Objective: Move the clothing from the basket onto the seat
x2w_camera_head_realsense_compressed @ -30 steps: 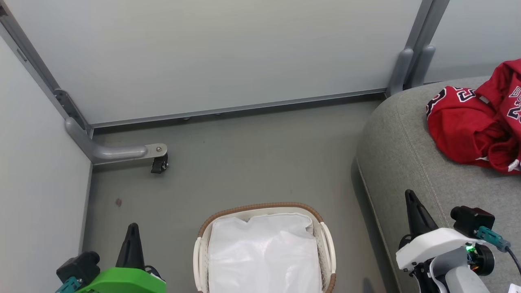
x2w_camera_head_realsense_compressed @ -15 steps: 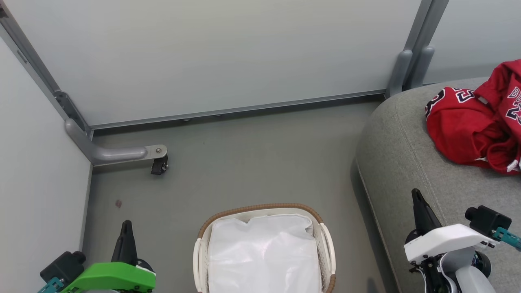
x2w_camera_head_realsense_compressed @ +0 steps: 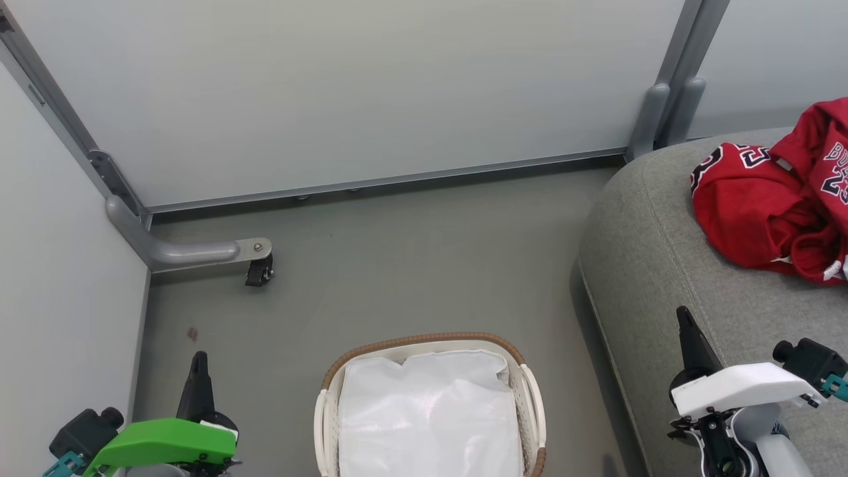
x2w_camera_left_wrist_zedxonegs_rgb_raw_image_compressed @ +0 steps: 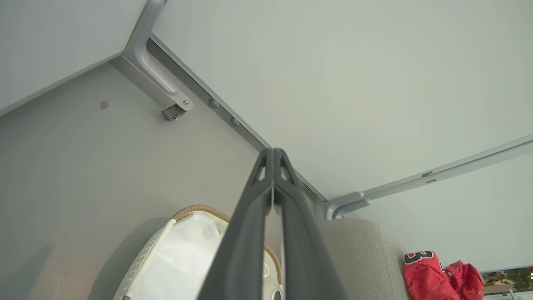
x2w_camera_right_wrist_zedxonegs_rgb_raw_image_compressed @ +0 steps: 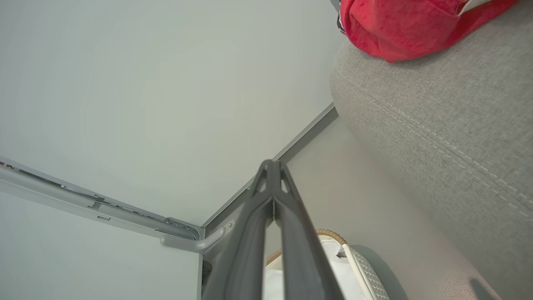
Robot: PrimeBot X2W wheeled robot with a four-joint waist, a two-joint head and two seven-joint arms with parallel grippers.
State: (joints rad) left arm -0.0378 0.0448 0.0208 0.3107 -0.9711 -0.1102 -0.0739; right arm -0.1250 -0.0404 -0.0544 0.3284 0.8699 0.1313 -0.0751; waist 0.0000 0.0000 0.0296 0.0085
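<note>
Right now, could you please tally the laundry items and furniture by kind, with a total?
Bright red basketball jerseys: 2
Oval cream-white plastic basket: 1
White fabric liner: 1
Grey fabric-upholstered seat: 1
Total: 5

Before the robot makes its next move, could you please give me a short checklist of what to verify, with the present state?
1. Clothing lies on the seat: ok.
2. Both pieces are there: cannot tell, it is bunched and cut by the picture edge.
3. Basket holds no red cloth: ok where visible, white liner on top.
4. Left end effector shut and empty: ok.
5. Right end effector shut and empty: ok.
</note>
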